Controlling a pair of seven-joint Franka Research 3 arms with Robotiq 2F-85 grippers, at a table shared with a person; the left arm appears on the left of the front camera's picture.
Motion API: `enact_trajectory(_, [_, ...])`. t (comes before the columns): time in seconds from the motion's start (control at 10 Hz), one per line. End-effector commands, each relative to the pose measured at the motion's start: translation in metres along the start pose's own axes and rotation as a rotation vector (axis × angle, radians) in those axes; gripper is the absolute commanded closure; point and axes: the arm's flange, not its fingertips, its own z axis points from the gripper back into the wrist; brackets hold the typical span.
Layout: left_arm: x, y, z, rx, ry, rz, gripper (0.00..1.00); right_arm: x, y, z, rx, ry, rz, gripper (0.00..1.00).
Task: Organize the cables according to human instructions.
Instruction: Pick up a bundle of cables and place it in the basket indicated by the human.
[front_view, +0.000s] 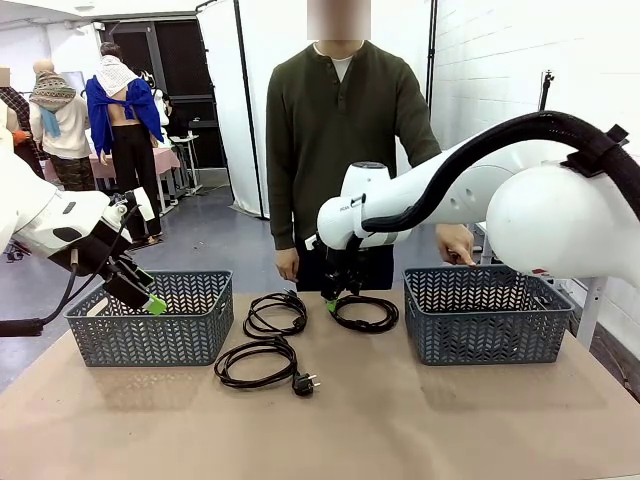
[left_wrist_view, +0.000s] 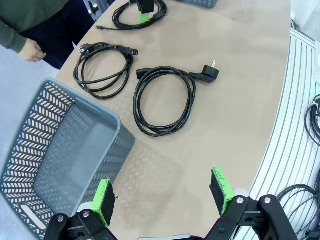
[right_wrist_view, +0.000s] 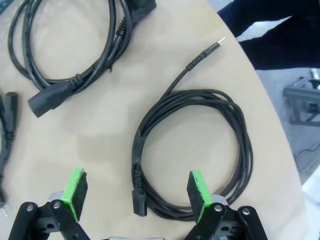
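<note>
Cables (front_view: 257, 362), front: three coiled black rubber cords lie on our tan table (front_view: 420, 430) between two grey slotted baskets (front_view: 150, 335) | left wrist: our left gripper (left_wrist_view: 162, 187) gapes empty beside one basket | right wrist: our right gripper (right_wrist_view: 136, 187) spread wide, empty, over one coil

A tan, flat-topped table (front_view: 420, 425) spans the lower frame. A grey-blue lattice plastic basket (front_view: 150, 340) sits at its left and a matching basket (front_view: 485, 340) at its right. Between them lie three coiled black rubber power cords: the upper-left cord (front_view: 275, 313), the upper-right cord (front_view: 365, 313) and the lower cord (front_view: 255, 362) (its plug lies to the coil's right).
</note>
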Motion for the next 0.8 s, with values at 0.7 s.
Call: enact_trajectory(0.7, [-0.0029, 0.0036, -0.0007, -0.02, -0.014, -0.009, 0.0, 0.0034, -0.0002, -0.0022, 0.003, 0.02, -0.011, 0.0])
